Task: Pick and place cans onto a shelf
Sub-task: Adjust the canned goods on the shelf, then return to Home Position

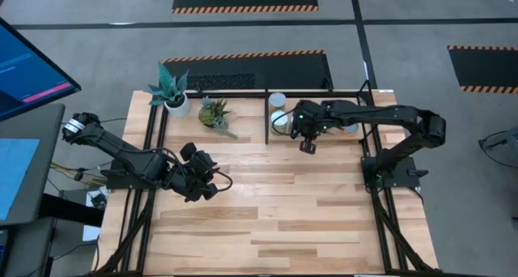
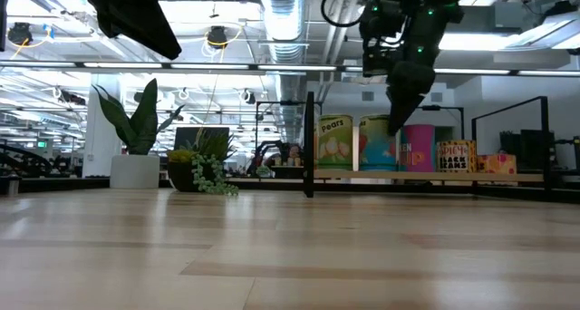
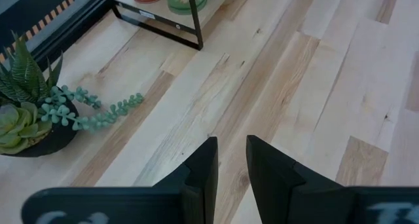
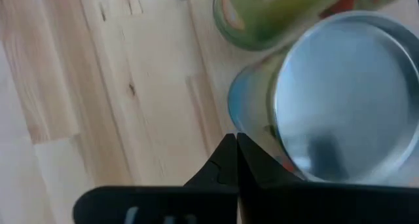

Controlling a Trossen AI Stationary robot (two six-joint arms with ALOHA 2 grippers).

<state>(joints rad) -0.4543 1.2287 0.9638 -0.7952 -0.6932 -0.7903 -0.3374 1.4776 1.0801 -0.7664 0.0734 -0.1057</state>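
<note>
Cans stand on shelf, right fingers closed beside.

A spiky-leaved plant in a white pot and a succulent with trailing beads in a dark pot stand side by side, far-left of the right gripper. A blue monitor sits beyond the left arm.

Bright even overhead light, ceiling lamps glare in low view. Soft faint shadows on the wood surface. Right wrist view blurred: can top out of focus, sheen. Left wrist view sharp.
</note>
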